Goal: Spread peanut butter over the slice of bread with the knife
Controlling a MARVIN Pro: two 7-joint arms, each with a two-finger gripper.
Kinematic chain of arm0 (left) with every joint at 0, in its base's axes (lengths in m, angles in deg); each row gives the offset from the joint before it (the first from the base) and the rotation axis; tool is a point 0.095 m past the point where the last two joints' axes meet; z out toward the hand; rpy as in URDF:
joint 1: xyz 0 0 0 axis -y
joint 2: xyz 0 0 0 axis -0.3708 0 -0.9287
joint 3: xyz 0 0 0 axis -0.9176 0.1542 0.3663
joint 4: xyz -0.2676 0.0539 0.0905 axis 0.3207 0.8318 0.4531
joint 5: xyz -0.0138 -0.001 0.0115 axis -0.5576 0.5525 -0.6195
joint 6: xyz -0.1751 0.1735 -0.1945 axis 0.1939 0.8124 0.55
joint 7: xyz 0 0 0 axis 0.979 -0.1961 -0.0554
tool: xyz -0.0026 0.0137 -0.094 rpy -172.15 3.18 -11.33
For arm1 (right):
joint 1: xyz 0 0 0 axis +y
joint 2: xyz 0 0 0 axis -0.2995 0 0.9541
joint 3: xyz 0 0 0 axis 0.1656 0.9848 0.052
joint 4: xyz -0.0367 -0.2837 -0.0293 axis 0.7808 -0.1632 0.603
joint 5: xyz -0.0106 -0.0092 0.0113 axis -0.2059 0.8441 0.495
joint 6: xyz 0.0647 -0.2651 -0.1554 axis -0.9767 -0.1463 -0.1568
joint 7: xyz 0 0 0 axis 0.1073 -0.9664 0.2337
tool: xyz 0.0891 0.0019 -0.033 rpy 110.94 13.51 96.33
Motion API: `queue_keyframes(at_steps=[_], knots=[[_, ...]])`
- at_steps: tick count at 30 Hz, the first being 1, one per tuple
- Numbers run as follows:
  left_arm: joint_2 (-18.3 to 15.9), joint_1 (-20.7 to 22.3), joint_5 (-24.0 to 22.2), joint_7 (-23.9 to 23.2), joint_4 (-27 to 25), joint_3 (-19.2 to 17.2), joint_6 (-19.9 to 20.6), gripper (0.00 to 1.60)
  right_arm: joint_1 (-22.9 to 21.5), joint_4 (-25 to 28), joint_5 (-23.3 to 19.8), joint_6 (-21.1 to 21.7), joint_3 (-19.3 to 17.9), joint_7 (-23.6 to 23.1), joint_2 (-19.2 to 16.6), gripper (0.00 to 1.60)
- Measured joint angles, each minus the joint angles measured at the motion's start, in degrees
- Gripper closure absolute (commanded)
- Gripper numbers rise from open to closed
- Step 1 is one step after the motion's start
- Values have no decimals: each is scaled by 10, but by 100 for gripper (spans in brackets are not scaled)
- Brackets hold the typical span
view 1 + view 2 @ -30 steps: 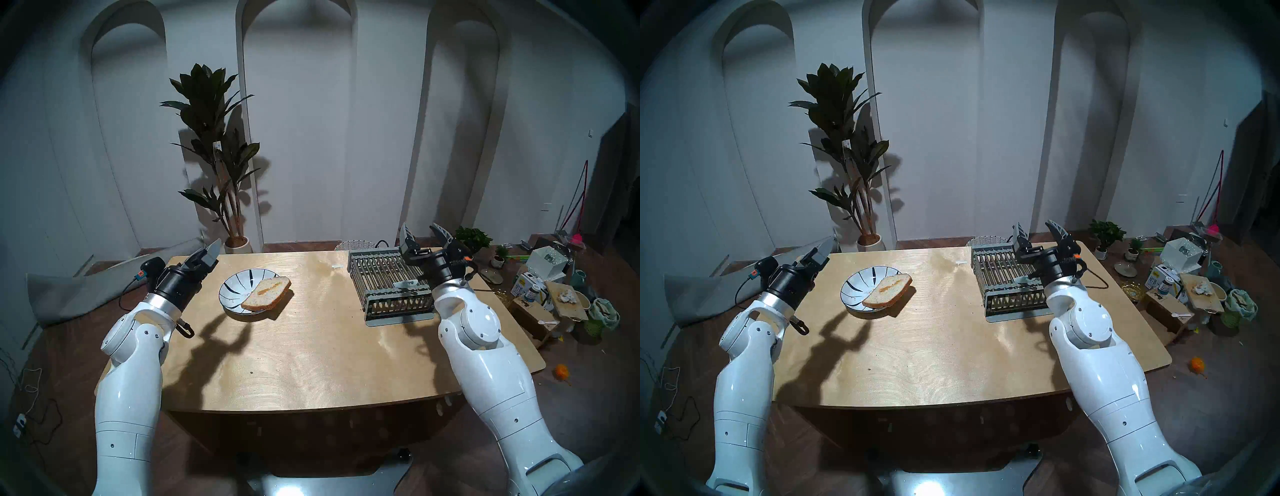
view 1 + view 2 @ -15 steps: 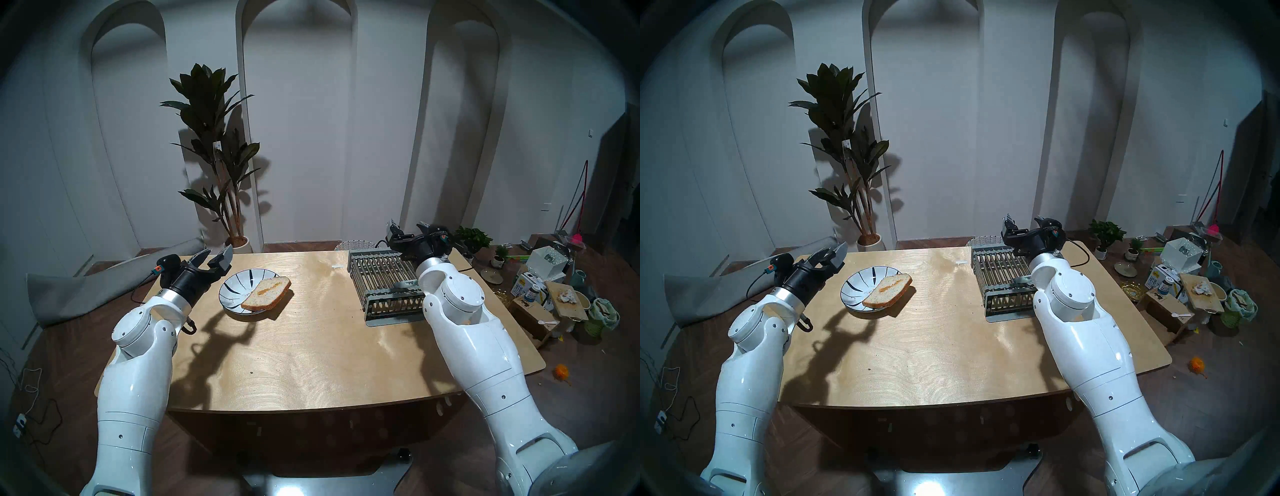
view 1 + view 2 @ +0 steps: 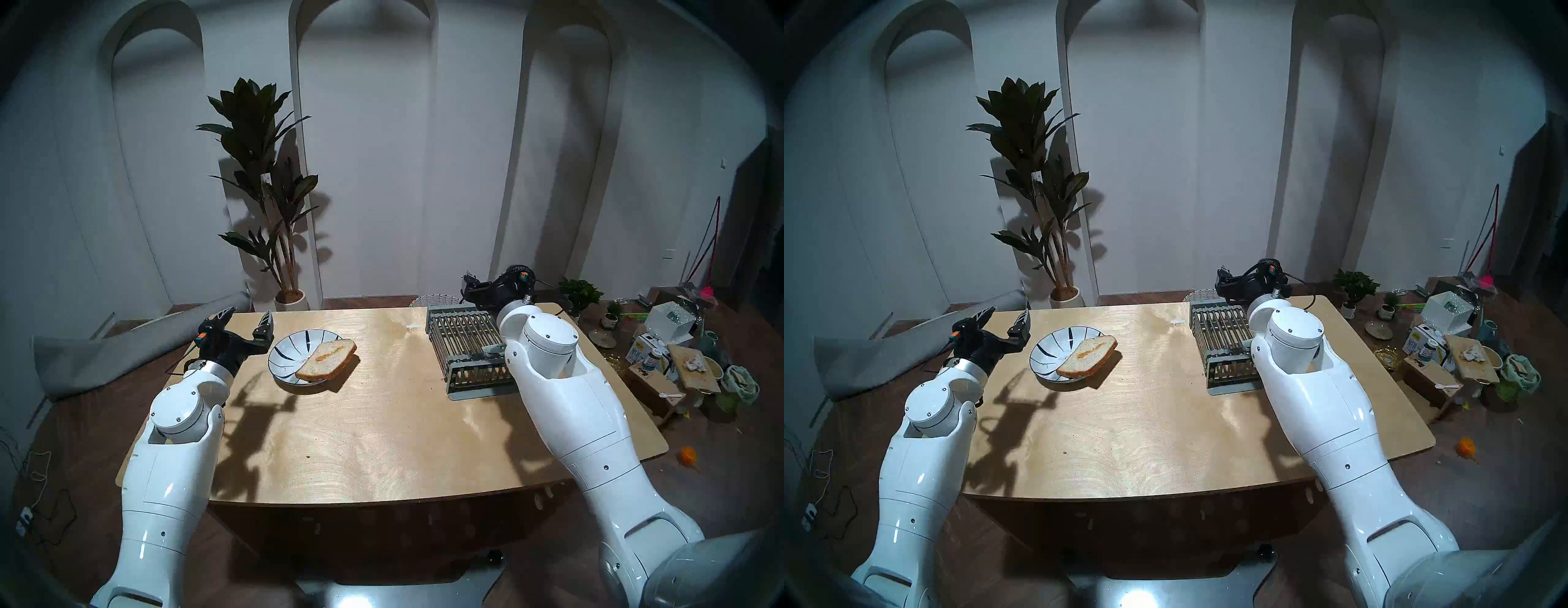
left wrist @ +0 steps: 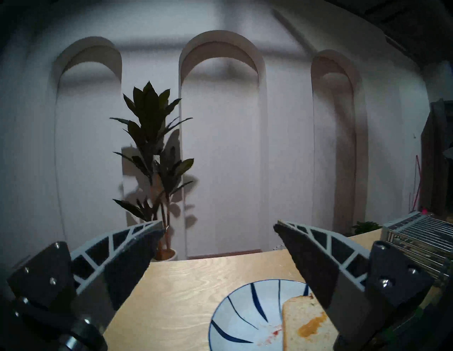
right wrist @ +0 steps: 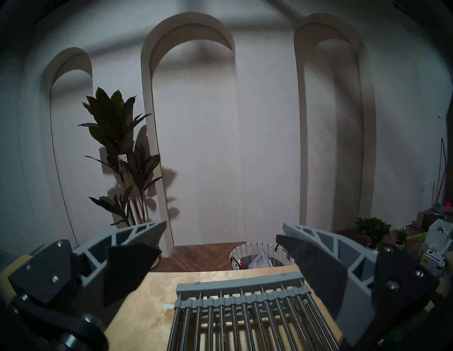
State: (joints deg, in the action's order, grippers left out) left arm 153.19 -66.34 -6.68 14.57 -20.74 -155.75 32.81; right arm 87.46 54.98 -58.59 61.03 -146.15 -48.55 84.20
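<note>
Bread slice [image 3: 326, 359] with a peanut butter smear [image 3: 329, 352] overhangs the plate [image 3: 285, 356] rim, at 3 o'clock from the nearer left gripper [image 3: 245, 323]. Both the left and right gripper [image 5: 220, 255] are wide open and empty. Knife [image 3: 492, 349] lies on the rack [image 3: 462, 339], partly hidden behind the right arm.

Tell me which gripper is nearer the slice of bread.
Left. The left gripper hovers open just left of the plate holding the slice of bread; the right gripper is over the dish rack, across the table.

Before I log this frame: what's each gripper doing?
Left gripper: open, holding nothing.
Right gripper: open, holding nothing.
</note>
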Motion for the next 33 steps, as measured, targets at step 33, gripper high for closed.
queue_keyframes(at_steps=[33], knots=[[15,0,-31,8,-4,-20,-13,0,-2,-60,-21,-100,-6,-40,18,0]])
